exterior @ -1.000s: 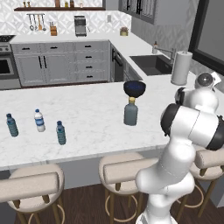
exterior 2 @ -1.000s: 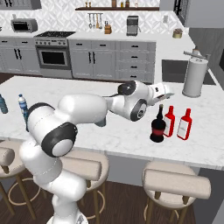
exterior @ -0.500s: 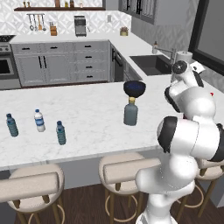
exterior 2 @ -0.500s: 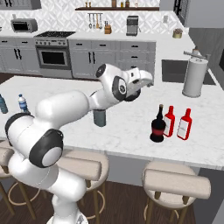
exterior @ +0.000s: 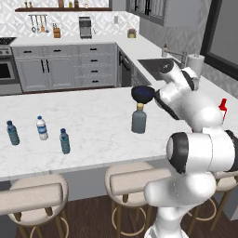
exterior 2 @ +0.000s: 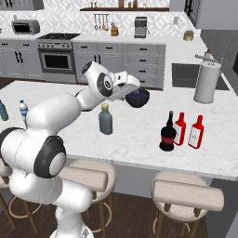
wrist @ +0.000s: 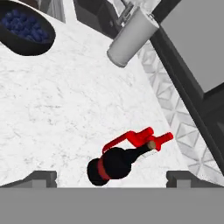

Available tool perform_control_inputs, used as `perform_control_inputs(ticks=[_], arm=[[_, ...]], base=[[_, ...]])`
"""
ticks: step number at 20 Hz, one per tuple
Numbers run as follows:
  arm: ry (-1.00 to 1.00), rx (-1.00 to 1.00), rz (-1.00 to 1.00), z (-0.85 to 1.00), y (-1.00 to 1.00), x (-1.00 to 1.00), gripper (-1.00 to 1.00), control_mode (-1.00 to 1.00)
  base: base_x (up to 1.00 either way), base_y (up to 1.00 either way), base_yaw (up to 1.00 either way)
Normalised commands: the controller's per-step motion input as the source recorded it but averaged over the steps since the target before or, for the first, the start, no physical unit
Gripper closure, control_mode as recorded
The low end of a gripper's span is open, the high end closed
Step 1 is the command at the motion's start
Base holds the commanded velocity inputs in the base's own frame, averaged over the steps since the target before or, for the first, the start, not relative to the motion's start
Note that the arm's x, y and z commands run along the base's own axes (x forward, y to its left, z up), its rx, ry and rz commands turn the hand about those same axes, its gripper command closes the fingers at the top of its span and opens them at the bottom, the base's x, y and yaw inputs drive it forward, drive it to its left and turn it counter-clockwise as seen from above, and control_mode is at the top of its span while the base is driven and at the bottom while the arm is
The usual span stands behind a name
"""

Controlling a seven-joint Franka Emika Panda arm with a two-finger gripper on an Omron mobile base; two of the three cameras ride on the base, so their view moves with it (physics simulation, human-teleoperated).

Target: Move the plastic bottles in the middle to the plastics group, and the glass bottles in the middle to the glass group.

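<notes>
The black glass bottle [exterior 2: 168, 133] with a red label stands right beside two red bottles [exterior 2: 188, 131], the glass group, on the right of the island. In the hand view the black bottle [wrist: 113, 164] appears low down between my wide-apart fingertips [wrist: 42, 177], well away from them. My gripper [exterior 2: 135, 86] is open and empty, above the counter near the dark blue bowl [exterior 2: 138, 97]. The grey-blue stout bottle [exterior: 139, 120] with a tan cap stands mid-counter. A small bluish plastic bottle [exterior: 64, 141] stands right of the plastics group, a teal bottle [exterior: 12, 132] and a clear-white one [exterior: 42, 128].
A tall white paper-towel roll [exterior 2: 206, 82] stands at the back right by the sink [exterior: 153, 65]. Bar stools [exterior 2: 186, 195] line the near edge of the marble island [exterior 2: 139, 135]. Bare marble lies between the stout bottle and the glass group.
My open hand has swung away from above the black bottle, back toward the bowl and the counter's middle. The bottles have not moved.
</notes>
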Motion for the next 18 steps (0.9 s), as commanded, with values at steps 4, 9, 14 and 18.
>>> perform_control_inputs(ticks=[4, 9, 14, 18], arm=[[0.16, 0.49, -0.06, -0.05, 0.46, 0.21, -1.0, -1.0], [0.2, 0.44, -0.01, -0.17, 0.44, 0.52, -1.0, -1.0], [0.2, 0.24, 0.0, -0.59, 0.53, 0.43, -1.0, -1.0], [0.33, 0.01, 0.0, -0.49, 0.64, 0.54, -1.0, -1.0]], base=[[0.0, 0.0, 0.0], [0.0, 0.0, 0.0], [0.0, 0.0, 0.0], [0.0, 0.0, 0.0]])
